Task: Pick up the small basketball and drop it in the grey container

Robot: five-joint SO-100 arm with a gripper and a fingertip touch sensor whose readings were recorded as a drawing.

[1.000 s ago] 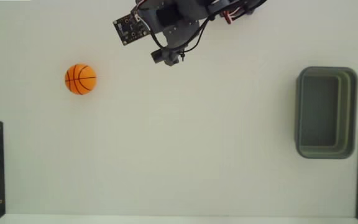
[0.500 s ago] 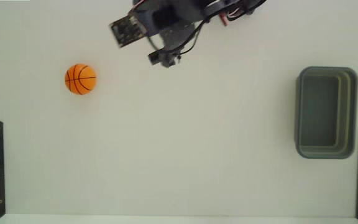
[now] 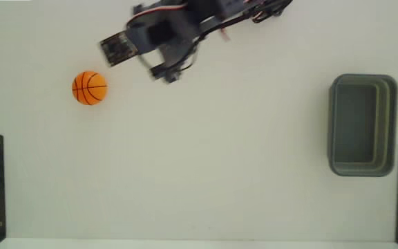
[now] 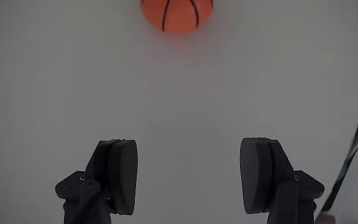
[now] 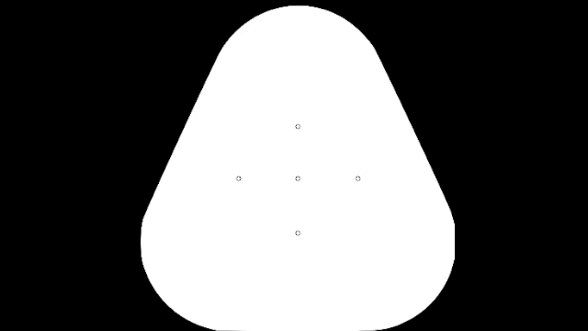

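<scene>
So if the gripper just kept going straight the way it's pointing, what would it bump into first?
Most likely the small basketball. In the wrist view the open gripper faces it across the bare white table, with nothing between. How far off it is, and whether the fingers would meet the table first, is hard to judge.

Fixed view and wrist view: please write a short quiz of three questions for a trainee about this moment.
1. True or false: the small basketball lies inside the grey container.
2. In the wrist view, is the hand open or shut?
3. In the fixed view, the ball is at: A) the left side, B) the right side, C) the bottom edge.

Key:
1. False; it rests on the white table, and the container looks empty.
2. Open, holding nothing; the ball is ahead of it.
3. A
</scene>
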